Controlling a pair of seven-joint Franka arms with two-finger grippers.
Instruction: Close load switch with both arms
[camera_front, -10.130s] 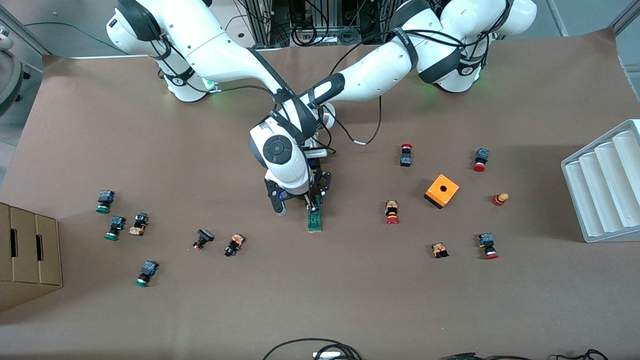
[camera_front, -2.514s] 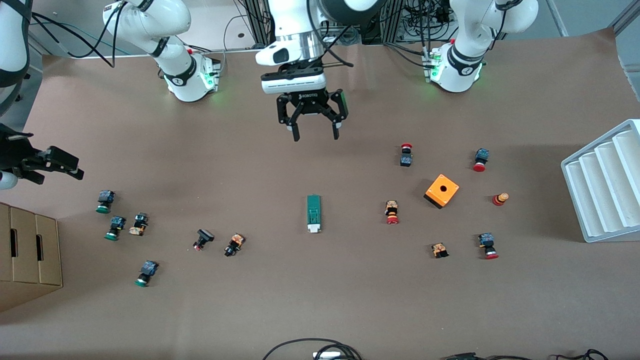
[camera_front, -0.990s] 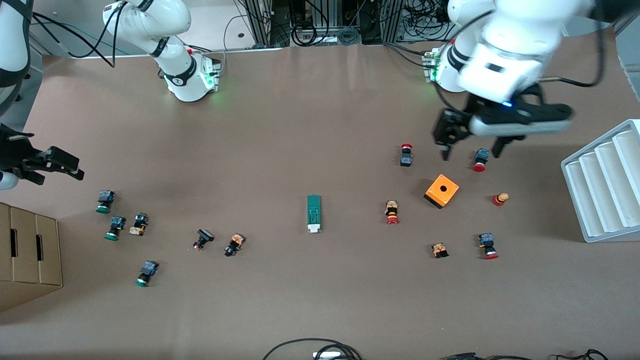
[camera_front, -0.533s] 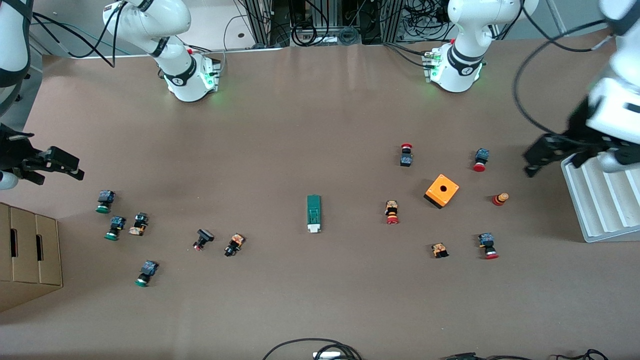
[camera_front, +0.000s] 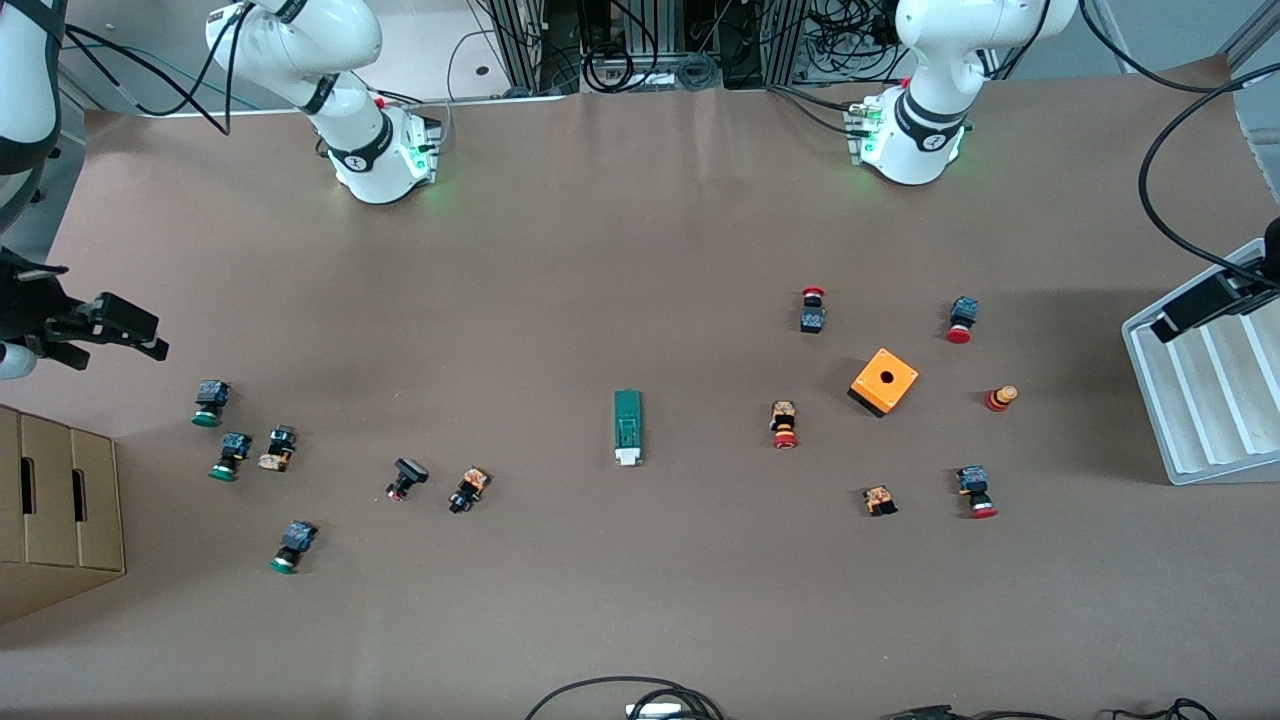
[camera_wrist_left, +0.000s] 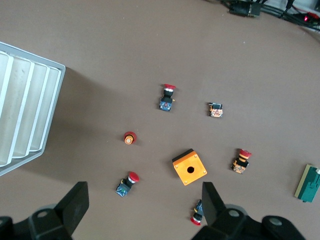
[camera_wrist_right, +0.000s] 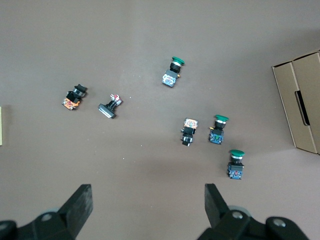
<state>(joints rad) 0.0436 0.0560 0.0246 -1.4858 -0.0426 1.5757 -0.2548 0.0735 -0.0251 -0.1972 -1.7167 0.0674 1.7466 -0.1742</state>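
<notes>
The load switch (camera_front: 628, 428), a narrow green block with a white tab at its end nearer the front camera, lies alone mid-table. It shows at the edge of the left wrist view (camera_wrist_left: 309, 183). My left gripper (camera_front: 1195, 310) is open and empty, up in the air over the rim of the white tray (camera_front: 1200, 400); its fingers (camera_wrist_left: 75, 205) stand wide apart. My right gripper (camera_front: 110, 335) is open and empty, over the table's edge at the right arm's end, above the green-capped buttons (camera_front: 207, 403). Its fingers (camera_wrist_right: 216, 202) stand wide apart.
An orange box with a hole (camera_front: 884, 381) and several red-capped buttons (camera_front: 958, 320) lie toward the left arm's end. Several green-capped and black buttons (camera_wrist_right: 218, 130) lie toward the right arm's end beside a cardboard box (camera_front: 55, 505). Cables (camera_front: 625, 695) lie at the table's near edge.
Both grippers have left the load switch, which lies free. My left arm has swung from mid-table out to the white tray. My right arm has risen and moved out over the green-capped buttons.
</notes>
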